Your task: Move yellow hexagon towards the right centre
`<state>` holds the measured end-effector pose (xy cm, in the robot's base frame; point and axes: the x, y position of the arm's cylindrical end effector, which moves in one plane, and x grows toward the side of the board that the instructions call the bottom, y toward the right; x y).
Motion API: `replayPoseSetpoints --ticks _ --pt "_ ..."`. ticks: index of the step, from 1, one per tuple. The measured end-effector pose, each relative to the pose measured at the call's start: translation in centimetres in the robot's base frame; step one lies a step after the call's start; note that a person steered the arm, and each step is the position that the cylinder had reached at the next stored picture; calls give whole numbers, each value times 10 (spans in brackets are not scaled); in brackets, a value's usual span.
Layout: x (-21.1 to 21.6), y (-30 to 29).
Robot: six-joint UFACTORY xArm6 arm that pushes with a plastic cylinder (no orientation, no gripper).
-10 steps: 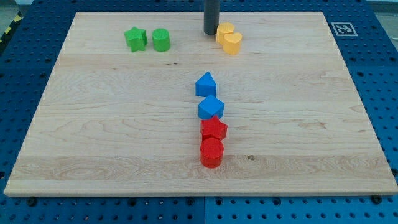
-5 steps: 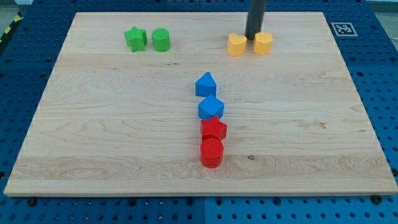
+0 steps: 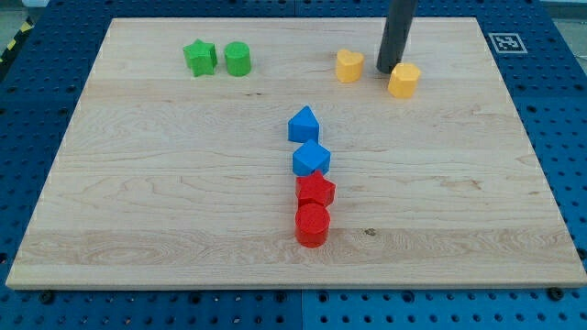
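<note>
Pale wooden board (image 3: 183,183), yellow hexagon (image 3: 404,80) touching my tip (image 3: 389,71); end effector a plain dark rod, gripping nothing

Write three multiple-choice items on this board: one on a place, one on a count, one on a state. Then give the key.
1. Where is my tip relative to the yellow hexagon?
A. at its upper-left edge
B. far below it
C. beside the green blocks

2. How many blocks are on the board?
A. six
B. eight
C. ten

3. The two yellow blocks are:
A. stacked
B. touching
C. apart

Key: A, the rod ends against the hexagon's upper left; B, two each of green, yellow, blue, red; C, bare wood shows between the yellow heart and the hexagon.
</note>
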<state>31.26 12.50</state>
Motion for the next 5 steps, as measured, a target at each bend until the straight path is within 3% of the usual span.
replayPoseSetpoints --ticks 2,4,5 --pt "16 0" --pt "26 67" --pt "39 72"
